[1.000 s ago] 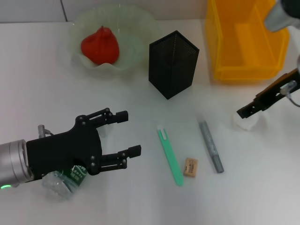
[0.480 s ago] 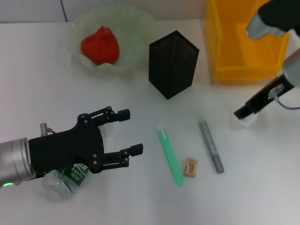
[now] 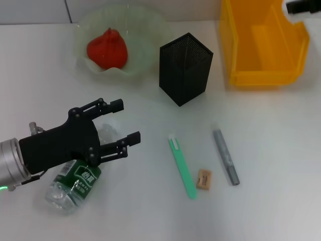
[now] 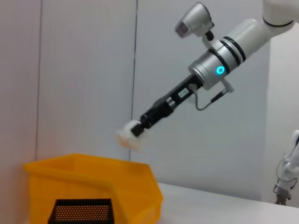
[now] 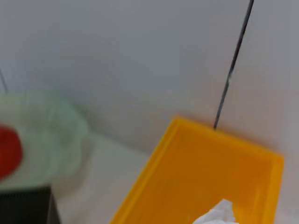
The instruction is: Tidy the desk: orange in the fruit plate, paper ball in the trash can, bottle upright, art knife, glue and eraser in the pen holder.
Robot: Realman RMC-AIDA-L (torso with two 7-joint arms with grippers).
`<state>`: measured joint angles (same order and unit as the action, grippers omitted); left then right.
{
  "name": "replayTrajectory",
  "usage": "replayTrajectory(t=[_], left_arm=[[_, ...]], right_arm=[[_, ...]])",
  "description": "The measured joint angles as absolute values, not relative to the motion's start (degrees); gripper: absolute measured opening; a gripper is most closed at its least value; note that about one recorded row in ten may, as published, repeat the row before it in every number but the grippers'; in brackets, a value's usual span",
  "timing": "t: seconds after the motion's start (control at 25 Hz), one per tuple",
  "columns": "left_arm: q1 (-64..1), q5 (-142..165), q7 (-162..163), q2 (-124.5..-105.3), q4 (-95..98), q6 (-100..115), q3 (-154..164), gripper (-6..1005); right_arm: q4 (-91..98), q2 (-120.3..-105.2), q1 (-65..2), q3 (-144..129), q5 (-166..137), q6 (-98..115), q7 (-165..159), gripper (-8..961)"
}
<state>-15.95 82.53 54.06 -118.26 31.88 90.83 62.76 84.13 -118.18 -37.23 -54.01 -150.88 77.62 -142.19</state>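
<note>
The orange (image 3: pixel 107 48) lies in the pale-green fruit plate (image 3: pixel 145 22). My left gripper (image 3: pixel 126 120) is open just over the bottle (image 3: pixel 75 182), which lies on its side at the front left with its upper part under the hand. In the left wrist view my right gripper (image 4: pixel 136 130) is shut on the white paper ball (image 4: pixel 127 139) and holds it above the yellow trash can (image 4: pixel 93 179). The paper ball (image 5: pixel 216 215) hangs over the trash can (image 5: pixel 196 177) in the right wrist view too. The green art knife (image 3: pixel 181 166), the tan eraser (image 3: pixel 203 178) and the grey glue (image 3: pixel 225 156) lie in front of the black pen holder (image 3: pixel 185 68).
The trash can (image 3: pixel 263 45) stands at the back right, next to the pen holder. Only a dark tip of the right arm (image 3: pixel 301 6) shows at the head view's top right corner. Bare white table lies at the front right.
My right gripper has risen from the table with the paper ball and swung back over the trash can. My left gripper has shifted a little left and back over the bottle.
</note>
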Motion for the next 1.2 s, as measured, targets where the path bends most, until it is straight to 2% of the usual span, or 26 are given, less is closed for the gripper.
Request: replayTrajectory(t=[0.16,0.32,0.44,0.52,0.64,0.76,0.92,1.04,1.2], left_arm=[[-16.16,82.52,54.7,-118.19,31.83,89.41,62.66,811],[-16.62,83.05,57.75,-117.86,32.15,88.7,62.74,811],[-16.63,83.5,59.28,-117.8,33.14,88.28,62.69,811],[-16.22,83.56,60.86,-117.91,34.57,87.34,62.65,811],[-14.41,84.18,67.34,-118.28,40.39,83.57,62.91,811],[-10.74,88.99,80.86,-118.57,53.37,76.99,65.12,812],[-5.86,99.42,102.8,-118.59,72.72,68.73,71.46,812],[-4.9,105.62,113.11,-118.6,80.04,68.45,73.55,812],[-6.82,127.03,139.89,-118.65,94.75,69.71,84.58,812]], right_arm=[[70.14,-116.9,-39.25,-53.58,-145.52,67.18,-135.39,540],[59.15,-115.49,-42.4,-53.53,-144.81,61.39,-133.06,612],[58.55,-115.51,-42.63,-53.54,-144.59,60.69,-132.9,661],[60.77,-116.14,-41.76,-53.28,-144.08,60.6,-132.83,694],[68.65,-117.71,-37.41,-53.43,-139.7,62.24,-131.91,743],[77.94,-119.33,-29.87,-54.2,-130.48,66.27,-126.66,791],[83.05,-119.37,-16.27,-59.82,-110.68,68.88,-111.08,851],[81.71,-119.41,-8.28,-62.13,-100.18,72.32,-97.13,851],[74.35,-119.52,-3.38,-61.88,-94.42,80.27,-85.97,851]])
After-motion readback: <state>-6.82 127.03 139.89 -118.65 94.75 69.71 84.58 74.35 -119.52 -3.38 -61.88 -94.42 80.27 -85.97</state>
